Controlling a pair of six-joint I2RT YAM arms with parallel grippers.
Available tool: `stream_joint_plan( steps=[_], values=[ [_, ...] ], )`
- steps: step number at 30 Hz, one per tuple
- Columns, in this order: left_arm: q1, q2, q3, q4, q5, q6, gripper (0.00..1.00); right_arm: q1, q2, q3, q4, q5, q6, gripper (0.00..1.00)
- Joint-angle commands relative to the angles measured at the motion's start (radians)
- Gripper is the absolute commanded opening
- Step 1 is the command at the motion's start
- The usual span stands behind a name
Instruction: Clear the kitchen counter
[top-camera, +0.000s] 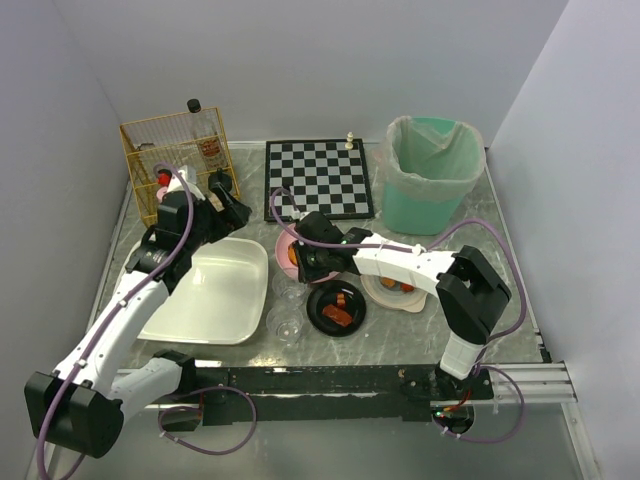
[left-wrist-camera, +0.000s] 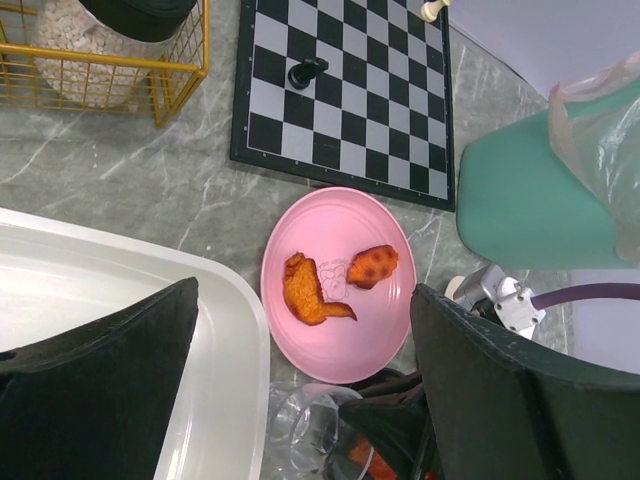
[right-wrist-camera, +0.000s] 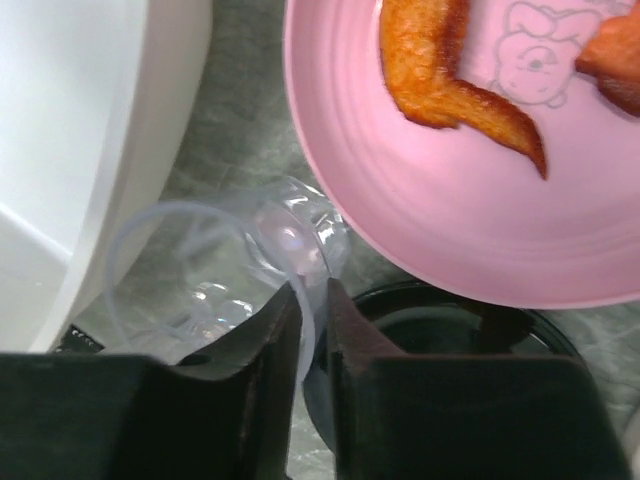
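Right claw (right-wrist-camera: 312, 290) is pinched nearly closed on the wall of a clear cup (right-wrist-camera: 285, 240). I can see thin plastic between the two black fingers (right-wrist-camera: 275, 350). The cup is over the kitchen counter (right-wrist-camera: 230, 120), in the gap between the white tub (right-wrist-camera: 90, 120) and the pink plate (right-wrist-camera: 450, 200). The black plate (right-wrist-camera: 450, 330) is just beside the fingertips.

Left claw (left-wrist-camera: 305, 290) is spread wide with nothing in it. It hangs above the tub's far rim, to the left of the pink plate, and touches nothing I can see.

Counts:
- Plates: 3. Pink, black, and a pale plate (top-camera: 395, 290) partly under the right forearm.
- Fried pieces (left-wrist-camera: 310, 290) on the pink plate: 2, both orange. The black plate also carries reddish food, too small for me to count.
- Clear cups: 2 as far as I can tell. The second cup (top-camera: 288, 325) is just nearer the arm bases than the gripped one.
- Tub: 1.
- Chessboard (top-camera: 320, 178): 1, with one white piece (top-camera: 350, 138) at its far edge and one black piece (left-wrist-camera: 305, 72) on it.
- Yellow wire basket (top-camera: 175, 160): 1, far left corner.
- Green bin (top-camera: 432, 175): 1, with a liner, far right.

All of it stands on the grey marble counter.
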Motion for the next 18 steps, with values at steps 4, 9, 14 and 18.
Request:
stream_joint_plan(
  steps=[4,9,14,18],
  values=[
    [0.007,-0.002,0.001,0.043,0.016,0.002,0.9,0.004,-0.021,0.04,-0.008,0.001,-0.017,0.0],
    [0.007,-0.021,0.013,0.063,0.016,0.022,0.93,-0.013,-0.088,0.022,0.006,0.017,-0.022,0.0],
    [0.006,-0.038,0.031,0.092,0.033,0.022,0.94,-0.071,-0.23,-0.064,0.099,-0.039,-0.005,0.0],
    [0.007,-0.052,0.016,0.164,0.082,-0.012,0.95,-0.209,-0.338,-0.166,0.253,-0.305,0.078,0.0]
  ],
)
